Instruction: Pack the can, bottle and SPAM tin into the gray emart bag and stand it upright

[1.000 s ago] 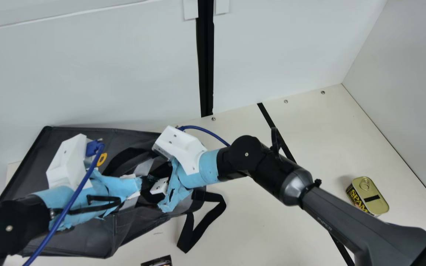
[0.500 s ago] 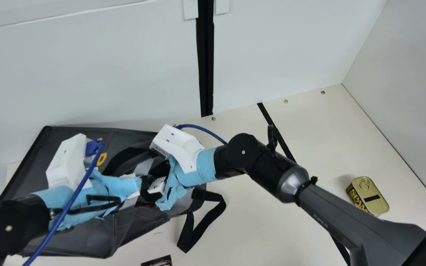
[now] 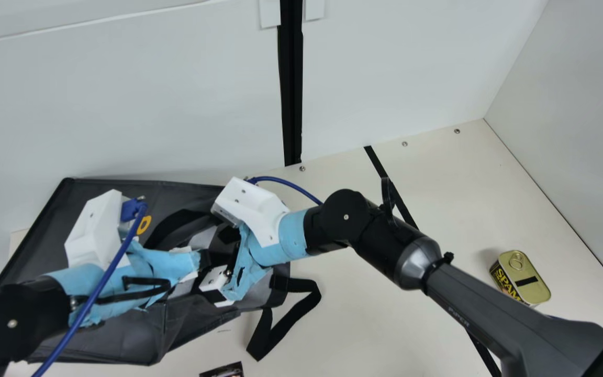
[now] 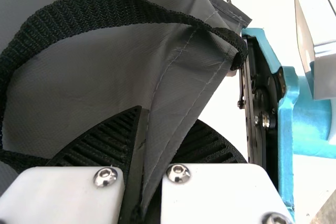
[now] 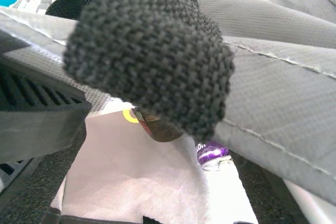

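Now my right claw (image 3: pixel 218 281) has spread wider at the bag (image 3: pixel 34 235), while my left claw (image 3: pixel 203 259) pinches its edge.

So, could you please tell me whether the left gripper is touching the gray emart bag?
Touching. The left wrist view shows it: an edge of the gray emart bag runs down between the two ribbed fingers of the left gripper, pinched there.

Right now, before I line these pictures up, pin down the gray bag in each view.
Main view: the gray bag lies at lower left.
Left wrist view: it spreads from upper left to centre, a fold between the left claw's fingers.
Right wrist view: its wall crosses the top and right, its pale inside below.
Shared landmark: black strap webbing.
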### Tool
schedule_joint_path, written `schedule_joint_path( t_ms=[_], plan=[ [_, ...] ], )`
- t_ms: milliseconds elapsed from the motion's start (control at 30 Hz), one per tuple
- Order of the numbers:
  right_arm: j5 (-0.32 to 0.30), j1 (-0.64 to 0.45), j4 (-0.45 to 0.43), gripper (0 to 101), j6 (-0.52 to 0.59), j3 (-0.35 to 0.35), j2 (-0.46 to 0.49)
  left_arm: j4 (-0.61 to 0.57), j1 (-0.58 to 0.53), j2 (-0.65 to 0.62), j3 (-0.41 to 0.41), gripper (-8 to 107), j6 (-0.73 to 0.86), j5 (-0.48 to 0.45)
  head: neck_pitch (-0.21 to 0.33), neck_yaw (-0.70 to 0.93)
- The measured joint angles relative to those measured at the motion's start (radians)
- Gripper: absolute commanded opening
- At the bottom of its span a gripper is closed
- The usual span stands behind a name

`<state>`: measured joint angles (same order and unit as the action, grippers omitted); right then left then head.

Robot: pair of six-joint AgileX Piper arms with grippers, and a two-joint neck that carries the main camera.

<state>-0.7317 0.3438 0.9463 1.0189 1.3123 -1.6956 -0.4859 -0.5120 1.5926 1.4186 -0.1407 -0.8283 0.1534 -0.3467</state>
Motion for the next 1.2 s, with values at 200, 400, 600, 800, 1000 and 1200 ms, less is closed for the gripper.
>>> schedule_joint_path(
  t_ms=[200, 400, 600, 800, 1000, 1200],
  plan=[
    [-0.009, -0.011, -0.01, 95, 0.002, -0.027, 0.034, 0.0, 0.0, 0.0, 0.0, -8, 0.0, 0.0, -0.002, 0.0],
    [-0.041, -0.04, -0.015, 95, 0.023, -0.069, 0.091, 0.0, 0.0, 0.0, 0.0, -8, 0.0, 0.0, 0.0, -0.002],
    [-0.097, -0.093, -0.015, 95, 0.054, -0.107, 0.153, 0.0, 0.0, 0.0, 0.0, -8, 0.0, 0.0, -0.002, 0.0],
    [-0.158, -0.16, -0.014, 95, 0.086, -0.132, 0.212, 0.0, 0.0, 0.0, 0.0, -8, 0.0, 0.0, 0.0, 0.0],
    [-0.229, -0.243, -0.015, 95, 0.12, -0.152, 0.266, 0.0, 0.0, 0.0, 0.0, -8, 0.0, 0.0, 0.0, -0.002],
    [-0.304, -0.338, -0.017, 95, 0.151, -0.172, 0.321, 0.0, 0.0, 0.0, 0.0, -8, 0.0, 0.0, 0.0, 0.0]
  ],
)
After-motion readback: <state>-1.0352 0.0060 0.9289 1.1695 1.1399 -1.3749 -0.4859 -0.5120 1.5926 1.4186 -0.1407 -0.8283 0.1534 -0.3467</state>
